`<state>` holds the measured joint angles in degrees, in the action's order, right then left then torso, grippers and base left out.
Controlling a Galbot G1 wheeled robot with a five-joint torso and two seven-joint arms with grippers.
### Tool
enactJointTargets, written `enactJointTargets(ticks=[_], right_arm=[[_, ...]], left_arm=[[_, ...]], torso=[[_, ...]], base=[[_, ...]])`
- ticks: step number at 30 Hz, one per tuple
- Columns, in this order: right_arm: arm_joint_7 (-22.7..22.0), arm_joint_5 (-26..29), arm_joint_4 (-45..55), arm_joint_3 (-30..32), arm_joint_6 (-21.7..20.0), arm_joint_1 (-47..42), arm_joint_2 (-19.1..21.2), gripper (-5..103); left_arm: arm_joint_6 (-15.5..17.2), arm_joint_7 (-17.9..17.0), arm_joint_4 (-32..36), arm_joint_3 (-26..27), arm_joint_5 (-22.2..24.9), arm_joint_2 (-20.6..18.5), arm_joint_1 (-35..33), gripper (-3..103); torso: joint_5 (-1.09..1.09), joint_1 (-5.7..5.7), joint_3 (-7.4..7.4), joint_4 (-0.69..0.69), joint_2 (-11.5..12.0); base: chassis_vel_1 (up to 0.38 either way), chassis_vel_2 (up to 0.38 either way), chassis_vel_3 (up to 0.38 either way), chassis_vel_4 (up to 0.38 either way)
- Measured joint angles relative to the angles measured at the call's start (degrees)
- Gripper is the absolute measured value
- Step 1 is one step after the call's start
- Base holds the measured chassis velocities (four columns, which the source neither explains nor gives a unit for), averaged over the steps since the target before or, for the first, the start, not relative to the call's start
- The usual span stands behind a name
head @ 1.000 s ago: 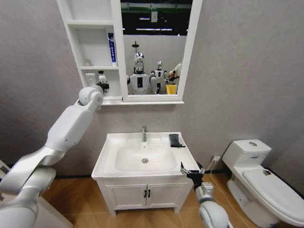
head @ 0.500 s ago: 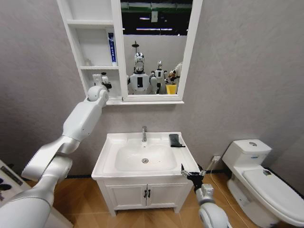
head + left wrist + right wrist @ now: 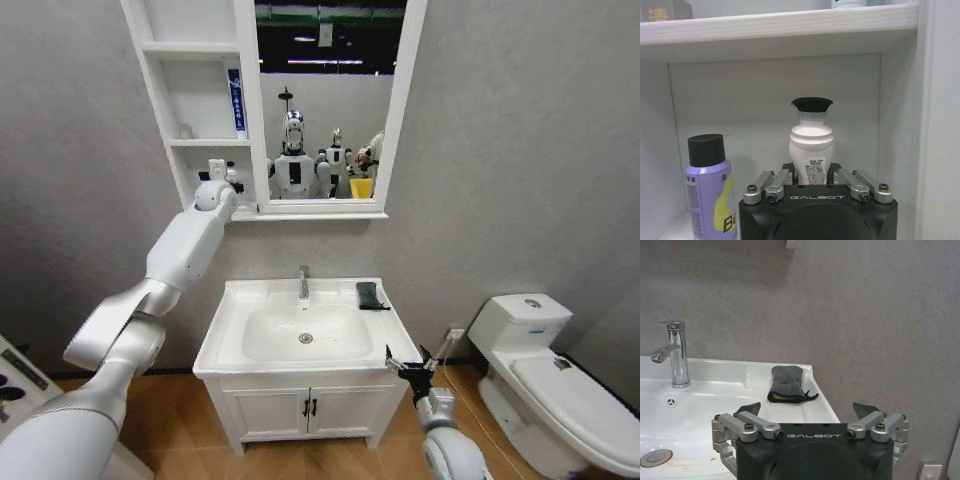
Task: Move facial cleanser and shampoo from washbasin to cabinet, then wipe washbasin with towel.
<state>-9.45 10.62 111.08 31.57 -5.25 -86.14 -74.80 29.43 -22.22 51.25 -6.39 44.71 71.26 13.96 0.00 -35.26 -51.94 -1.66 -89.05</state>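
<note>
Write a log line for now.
left gripper: holds white bottle in cabinet | right gripper: open, by washbasin | towel: on washbasin

The cabinet is carrying two bottles on its bottom shelf: a white bottle with a black cap is standing near the back, and a purple can is standing beside it. A blue tube is standing at the middle shelf's mirror-side edge. The towel is lying on the washbasin at its back right corner.
</note>
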Motion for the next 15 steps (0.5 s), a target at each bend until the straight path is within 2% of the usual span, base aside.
enactJointTargets(ticks=[13, 14, 15], right_arm=[[0.44, 0.10, -0.32, 0.23, 0.22, 0.26, -0.03, 100], [0.45, 0.10, -0.37, 0.22, 0.20, 0.34, -0.03, 100], [0.46, 0.09, -0.41, 0.21, 0.18, 0.39, -0.04, 100]], left_arm=[[-1.79, 1.29, -3.91, 0.69, -2.36, 1.29, 0.43, 29], [-1.98, 1.29, -4.15, 0.87, -2.52, 1.50, 0.43, 40], [-2.08, 1.31, -4.40, 1.04, -2.65, 1.68, 0.44, 45]], torso=[[-0.01, 0.00, 0.00, 0.01, 0.00], [0.00, 0.00, 0.00, 0.01, 0.00], [0.00, 0.00, 0.00, 0.01, 0.00]], base=[[0.000, 0.000, 0.000, 0.000], [0.000, 0.000, 0.000, 0.000], [0.000, 0.000, 0.000, 0.000]])
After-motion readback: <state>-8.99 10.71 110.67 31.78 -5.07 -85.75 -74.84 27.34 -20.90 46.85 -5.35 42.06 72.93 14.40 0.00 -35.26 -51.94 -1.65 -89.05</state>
